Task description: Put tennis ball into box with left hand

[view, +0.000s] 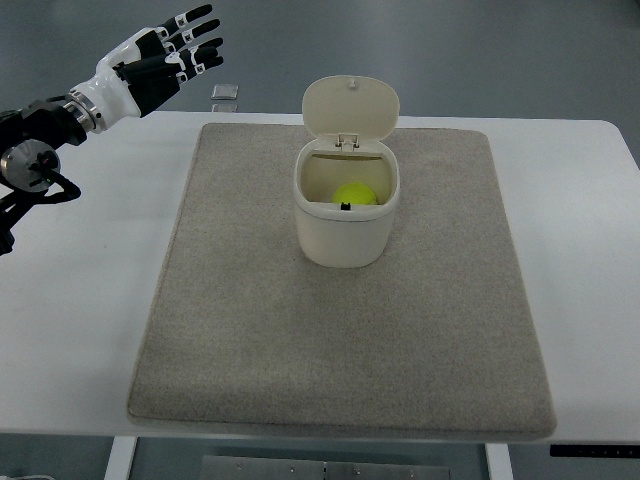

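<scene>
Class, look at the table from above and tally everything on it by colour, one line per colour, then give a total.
Yellow-green: 1, the tennis ball inside the box
Cream: 1, the box, lid open
Beige: 1, the mat
Total: 3

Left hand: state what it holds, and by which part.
Nothing. The left hand is open and empty, fingers spread, raised off the table's far left corner; the tennis ball lies inside the box.
</scene>
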